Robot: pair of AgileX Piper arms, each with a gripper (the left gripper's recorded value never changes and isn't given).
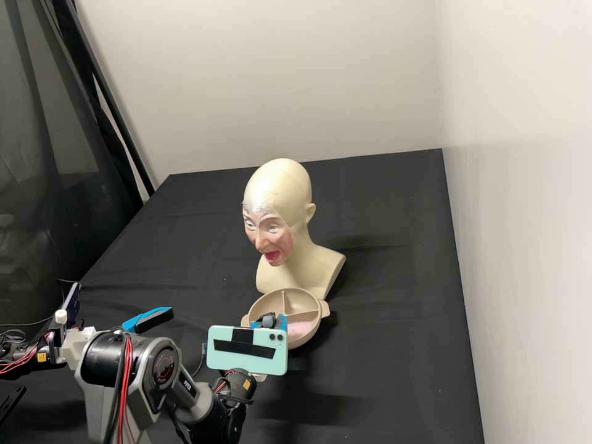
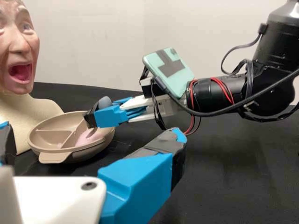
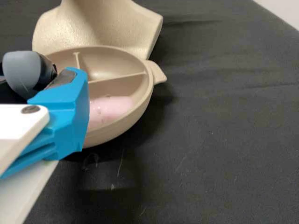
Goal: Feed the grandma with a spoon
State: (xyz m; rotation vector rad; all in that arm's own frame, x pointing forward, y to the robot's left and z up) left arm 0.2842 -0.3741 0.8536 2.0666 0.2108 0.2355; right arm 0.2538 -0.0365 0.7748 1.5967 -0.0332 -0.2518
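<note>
The right pincer (image 2: 93, 119), clamped on a grey spoon handle (image 3: 21, 70), hangs over the divided bowl (image 1: 308, 302) before the mannequin head (image 1: 277, 228); the left pincer (image 1: 114, 308) is apart.

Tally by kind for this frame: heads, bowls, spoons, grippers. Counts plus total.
mannequin head: 1
divided bowl: 1
spoon: 1
grippers: 2 (left gripper, right gripper)
Total: 5
</note>
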